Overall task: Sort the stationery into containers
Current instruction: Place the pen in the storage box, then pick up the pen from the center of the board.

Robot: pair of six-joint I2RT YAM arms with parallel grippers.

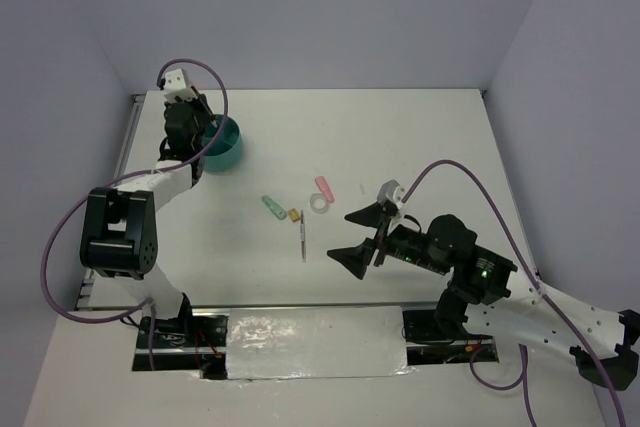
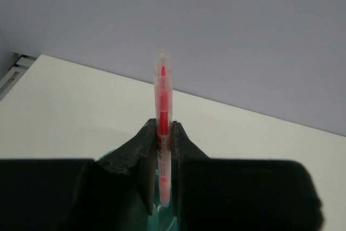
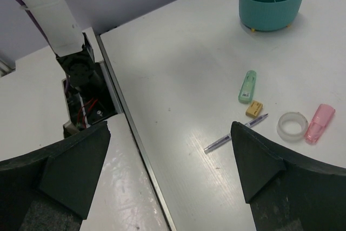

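One round teal organizer (image 3: 270, 14), split into compartments, stands at the far left; the left gripper (image 2: 163, 132) above it is clamped on one clear-barrelled red pen (image 2: 162, 87), upright; a second thin pen (image 3: 235, 134) lies flat near the middle with one mint-green block (image 3: 247, 86), one small tan piece (image 3: 254, 108), one clear tape ring (image 3: 292, 126) and one pink block (image 3: 319, 123). The table (image 1: 420, 137) is smooth white between plain lilac walls (image 1: 330, 17); the right gripper (image 1: 341, 234) gapes wide, empty.

Red pen (image 2: 162, 101) upright, apparently over teal organizer (image 1: 229, 156)

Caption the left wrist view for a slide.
Left gripper clamps a red pen upright over the teal organizer.
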